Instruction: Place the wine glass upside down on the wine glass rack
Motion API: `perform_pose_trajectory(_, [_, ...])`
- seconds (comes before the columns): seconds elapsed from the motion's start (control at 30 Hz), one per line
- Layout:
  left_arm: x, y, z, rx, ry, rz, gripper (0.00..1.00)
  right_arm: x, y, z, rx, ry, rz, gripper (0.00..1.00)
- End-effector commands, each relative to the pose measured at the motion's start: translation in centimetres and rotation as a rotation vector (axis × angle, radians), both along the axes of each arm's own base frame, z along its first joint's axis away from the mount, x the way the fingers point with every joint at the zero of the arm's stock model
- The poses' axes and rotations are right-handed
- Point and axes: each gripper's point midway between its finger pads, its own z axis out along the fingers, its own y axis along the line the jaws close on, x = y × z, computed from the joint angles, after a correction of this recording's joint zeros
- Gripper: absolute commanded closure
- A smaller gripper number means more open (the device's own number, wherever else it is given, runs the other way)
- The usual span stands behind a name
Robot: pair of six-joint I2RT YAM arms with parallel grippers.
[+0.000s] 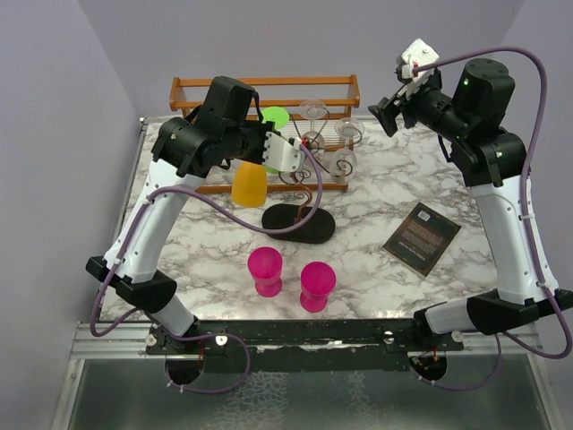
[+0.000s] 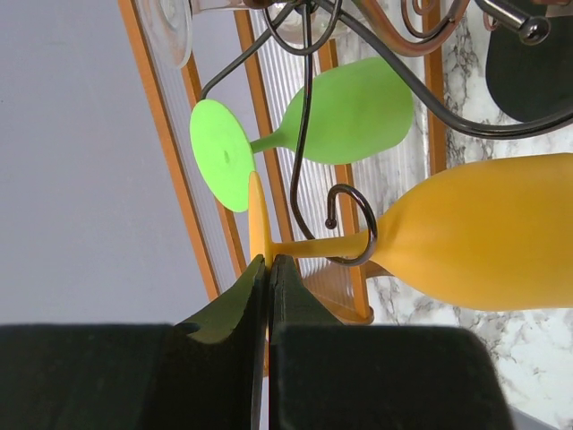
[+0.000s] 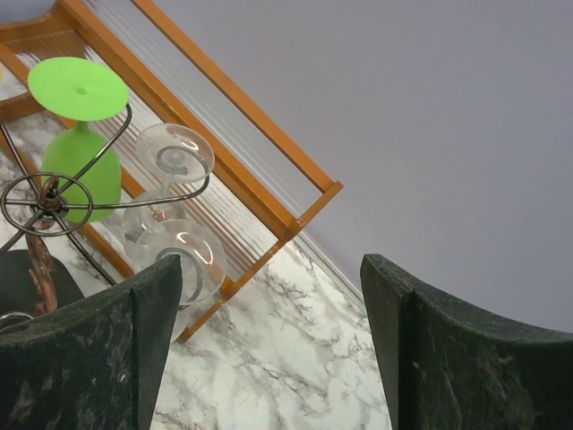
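Note:
My left gripper (image 2: 269, 262) is shut on the thin foot of the orange wine glass (image 2: 483, 233). The glass's stem lies inside a curled hook (image 2: 354, 237) of the dark wire wine glass rack (image 1: 309, 193). From above, the orange wine glass (image 1: 249, 186) hangs bowl-down beside the rack's stem, over the flat black base (image 1: 298, 222), with the left gripper (image 1: 267, 159) at its foot. A green glass (image 2: 349, 112) hangs on a neighbouring arm. My right gripper (image 3: 269, 269) is open and holds nothing, raised at the back right (image 1: 385, 116).
An orange-brown wooden slatted shelf (image 1: 264, 85) stands behind the rack at the table's back edge. Two clear glasses (image 3: 175, 157) (image 3: 179, 255) hang on the rack's right arms. Two pink glasses (image 1: 265, 271) (image 1: 317, 285) stand near the front. A dark card (image 1: 422, 236) lies at right.

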Motion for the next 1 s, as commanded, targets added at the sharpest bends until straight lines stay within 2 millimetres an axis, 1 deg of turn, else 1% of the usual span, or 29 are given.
perform_pose_trajectory(0.0, [-2.2, -0.3, 0.7, -0.050, 0.025, -0.050, 0.98, 0.0, 0.2, -0.6, -0.014, 0.012, 0.023, 0.20])
perform_pose_trajectory(0.13, [-2.4, -1.2, 0.2, -0.067, 0.050, -0.084, 0.98, 0.0, 0.3, -0.8, -0.015, 0.019, 0.031, 0.20])
perform_pose_trajectory(0.33, [-1.7, -1.7, -1.1, -0.054, 0.071, -0.087, 0.95, -0.1, 0.2, -0.9, -0.021, 0.018, 0.028, 0.20])
perform_pose_trajectory(0.57, [-2.5, -1.9, -1.8, -0.054, 0.110, -0.111, 0.90, -0.1, 0.2, -1.3, -0.028, 0.024, 0.029, 0.20])
perform_pose_trajectory(0.73, [-3.1, -1.8, -1.8, -0.057, 0.126, -0.123, 0.84, 0.1, 0.3, -1.5, -0.032, 0.029, 0.031, 0.20])
perform_pose_trajectory(0.97, [-3.9, -1.8, -1.8, -0.066, 0.150, -0.139, 0.70, 0.1, 0.3, -1.8, -0.040, 0.036, 0.032, 0.20])
